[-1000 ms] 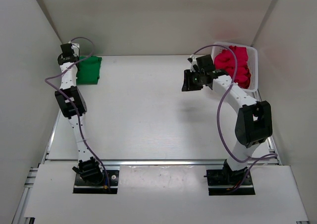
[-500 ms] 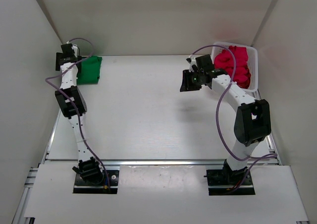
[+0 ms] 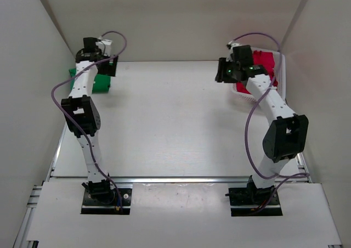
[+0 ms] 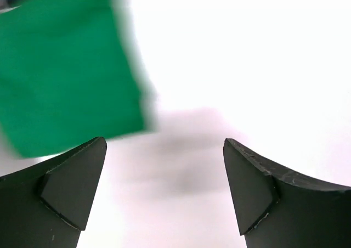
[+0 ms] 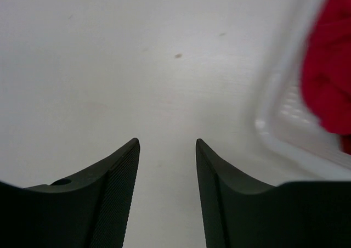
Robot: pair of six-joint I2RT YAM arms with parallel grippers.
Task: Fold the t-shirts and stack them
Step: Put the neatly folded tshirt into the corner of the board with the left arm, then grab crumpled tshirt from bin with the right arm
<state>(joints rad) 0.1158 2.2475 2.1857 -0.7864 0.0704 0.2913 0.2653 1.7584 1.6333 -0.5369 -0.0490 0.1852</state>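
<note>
The bright green cotton t-shirt [image 3: 102,83] is lying folded into a flat rectangle at the far left corner of the white table [image 3: 164,122], partly hidden under the left arm in the overhead view, while the red cotton t-shirts [image 3: 270,58] are sitting crumpled in the white plastic mesh basket [image 3: 283,67] at the far right corner, bunched so that one cannot be told from the other. The left gripper [image 4: 164,160] is hovering just beside the green shirt's edge with its jaws spread wide and nothing between them. The right gripper [image 5: 167,149] is hanging over bare table just beside the basket's rim [image 5: 285,133], its jaws partly parted and empty, with the red cloth [image 5: 332,72] showing at the edge of its wrist view. Judging from this, one shirt is looking done and the red ones are waiting to be pulled out. The main risk is lying in that reach: a finger could be catching the mesh or the rim and dragging or tipping the light basket, or one pinch could be gathering both tangled red shirts at once. The left arm, being so close, could also be brushing the green fold open as it moves off
</note>
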